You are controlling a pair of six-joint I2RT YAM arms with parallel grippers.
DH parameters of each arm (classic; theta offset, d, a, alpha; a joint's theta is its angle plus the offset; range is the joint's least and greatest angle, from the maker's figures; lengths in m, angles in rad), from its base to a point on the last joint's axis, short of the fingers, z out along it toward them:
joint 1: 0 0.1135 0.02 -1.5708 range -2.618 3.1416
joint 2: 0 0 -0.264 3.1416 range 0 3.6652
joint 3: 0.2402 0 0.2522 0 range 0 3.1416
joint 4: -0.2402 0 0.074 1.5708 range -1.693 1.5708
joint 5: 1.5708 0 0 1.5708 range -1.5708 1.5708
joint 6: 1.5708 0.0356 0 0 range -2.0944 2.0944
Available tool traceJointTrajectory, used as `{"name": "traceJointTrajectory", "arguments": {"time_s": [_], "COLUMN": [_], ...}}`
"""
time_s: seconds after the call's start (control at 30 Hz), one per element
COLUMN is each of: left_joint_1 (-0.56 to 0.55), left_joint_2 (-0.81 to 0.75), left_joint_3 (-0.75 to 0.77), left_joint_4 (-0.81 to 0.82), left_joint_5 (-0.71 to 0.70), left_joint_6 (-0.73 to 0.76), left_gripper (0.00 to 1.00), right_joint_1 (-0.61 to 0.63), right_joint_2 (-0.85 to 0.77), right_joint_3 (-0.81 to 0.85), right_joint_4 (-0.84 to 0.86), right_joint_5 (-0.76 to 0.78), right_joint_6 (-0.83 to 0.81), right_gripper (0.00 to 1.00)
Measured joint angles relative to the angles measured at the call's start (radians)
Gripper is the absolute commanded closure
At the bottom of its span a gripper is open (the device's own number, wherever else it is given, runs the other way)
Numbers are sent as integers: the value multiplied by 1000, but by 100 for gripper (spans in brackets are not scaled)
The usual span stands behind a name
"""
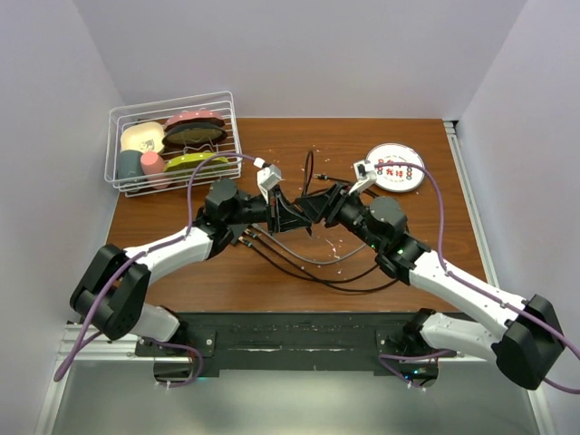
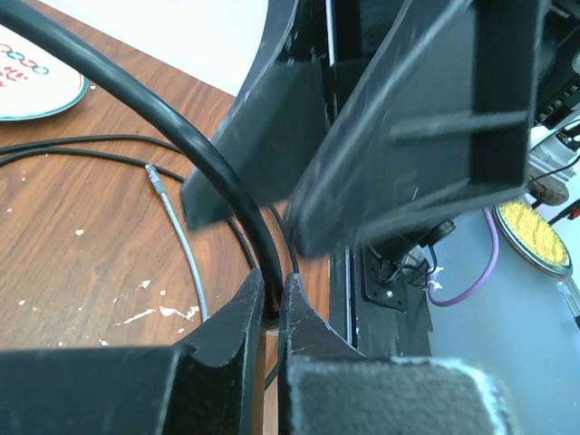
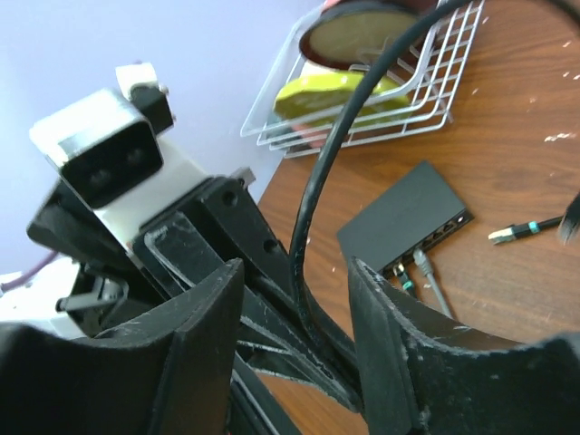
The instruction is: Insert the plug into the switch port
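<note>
My left gripper is shut on a thick black cable above the middle of the table. My right gripper faces it, open, with the same cable running between its fingers untouched. I cannot see this cable's plug. The flat black switch lies on the wood beyond; the switch port row faces right, with three cables plugged in. A loose plug with a teal band lies beside it. In the top view my left arm hides most of the switch.
A wire basket of dishes stands at the back left. A round white disc lies at the back right. A grey cable with a clear plug and thin black cables trail over the table.
</note>
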Motion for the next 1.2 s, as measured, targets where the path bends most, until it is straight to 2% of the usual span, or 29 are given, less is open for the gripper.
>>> {"name": "traceJointTrajectory", "arguments": {"time_s": [0.03, 0.07, 0.1, 0.17, 0.2, 0.23, 0.27, 0.3, 0.37, 0.47, 0.6, 0.73, 1.0, 1.2], "left_joint_1": [0, 0, 0, 0, 2, 3, 3, 3, 2, 0, 0, 0, -3, -21], "left_joint_2": [0, 0, 0, -2, -3, -3, -4, -8, -29, -93, -188, -190, -73, -58], "left_joint_3": [0, 1, 2, 2, 2, 2, 2, 2, 2, -7, -35, -37, -40, -40], "left_joint_4": [-4, -9, -14, -33, -47, -55, -64, -69, -85, -91, -69, -24, 98, 117], "left_joint_5": [0, 0, 0, -1, -3, -6, -7, -8, -24, -85, -151, -161, -66, -9], "left_joint_6": [2, 6, 7, 10, 10, 11, 14, 20, 41, 57, 59, 48, -28, -30], "left_gripper": [100, 100, 100, 100, 97, 88, 61, 47, 26, 16, 14, 15, 15, 17], "right_joint_1": [0, 0, 0, 0, -3, -5, -5, -4, -3, -3, -3, -3, -3, -3], "right_joint_2": [11, 23, 39, 70, 77, 81, 81, 79, 63, -21, -154, -223, -230, -229], "right_joint_3": [0, 0, 0, 1, 1, 1, 1, 1, -3, -52, -145, -225, -278, -311], "right_joint_4": [3, 5, 8, 19, 21, 22, 21, 21, 19, 40, 103, 172, 287, 397], "right_joint_5": [-15, -23, -38, -52, -56, -58, -59, -57, -42, -3, 60, 106, 124, 126], "right_joint_6": [-4, -7, -8, -11, -10, -10, -11, -12, -11, -5, 24, 65, 104, 118], "right_gripper": [67, 93, 100, 100, 100, 100, 100, 100, 100, 100, 100, 100, 100, 100]}}
